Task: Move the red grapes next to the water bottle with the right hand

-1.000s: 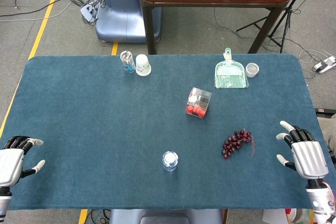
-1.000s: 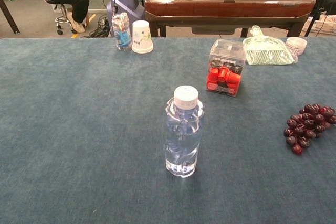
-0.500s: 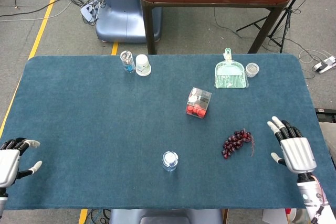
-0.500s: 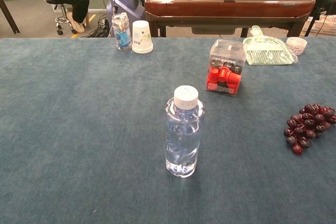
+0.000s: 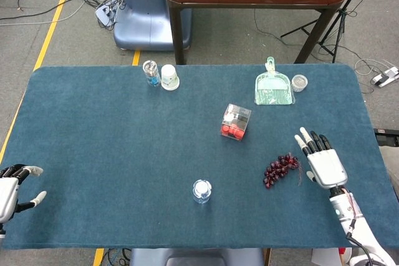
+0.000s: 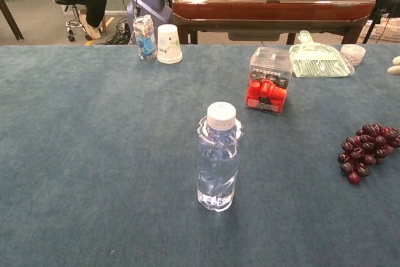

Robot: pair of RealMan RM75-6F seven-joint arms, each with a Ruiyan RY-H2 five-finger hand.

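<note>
2 hands: both show in the head view, at opposite edges of the blue table point(image 5: 112, 154).
Right hand: right hand point(image 5: 324, 164) flat, back up, fingers point(image 5: 305, 138) straight and spread, pointing away from the robot; it holds nothing and sits just right of the red grapes point(image 5: 281, 169), apart from them. In the chest view only two pale fingertips show at the right edge.
Left hand: left hand point(image 5: 9, 186) at the near left corner, partly cut off, fingers loosely apart, holding nothing.
Red grapes: on the cloth at right, well apart from the water bottle point(image 5: 202, 190); long axis diagonal, from near-left to far-right, with thin stems toward the right hand.
Water bottle: upright, white cap, clear, near the front middle; no label readable.
Writing: white paper cup point(image 6: 169, 44) has a faint print, too small to read; small bottle point(image 6: 144, 37) beside it has a blue label, unreadable.
Others: clear box point(image 6: 269, 80) with red pieces inside; green dustpan point(image 5: 274, 86) at far right.
</note>
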